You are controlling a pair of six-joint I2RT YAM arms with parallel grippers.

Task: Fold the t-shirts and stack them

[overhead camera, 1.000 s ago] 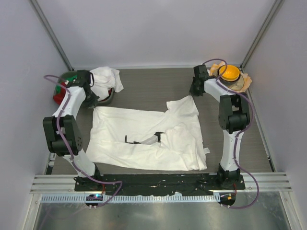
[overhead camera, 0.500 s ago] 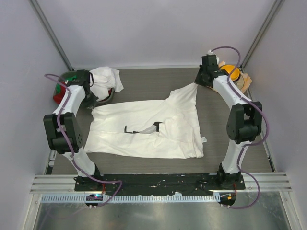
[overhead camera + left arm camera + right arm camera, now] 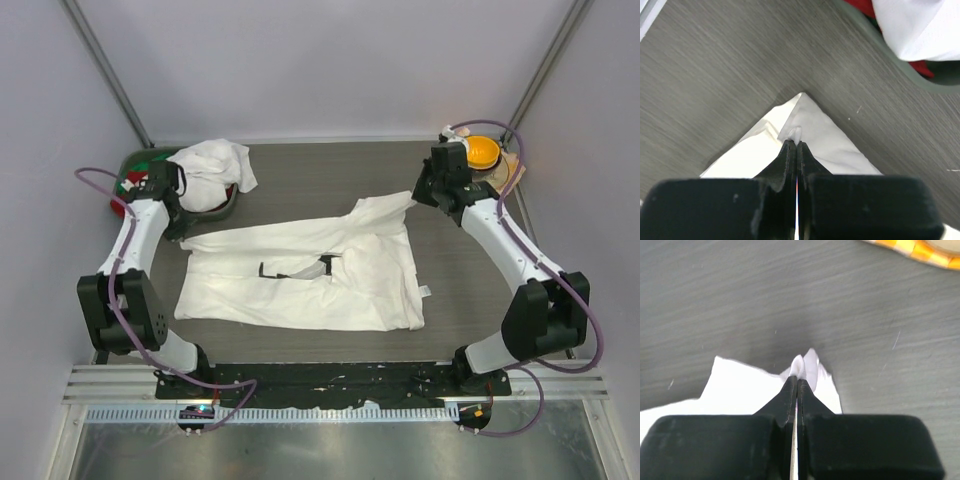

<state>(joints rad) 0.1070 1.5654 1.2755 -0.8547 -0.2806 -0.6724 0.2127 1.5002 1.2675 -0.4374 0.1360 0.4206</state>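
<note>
**Shirt pinched at both far corners**

This t-shirt (image 3: 300,280) is soft, light and floppy; it likely sags wherever it is not held. It lies spread on the surface (image 3: 320,170) between the arms. The left end effector (image 3: 796,144) is clamped on its far left corner, the right end effector (image 3: 796,379) on its far right corner. Corners and hems seem the best holds. A second t-shirt (image 3: 215,162) lies in the bin (image 3: 233,203).
</note>
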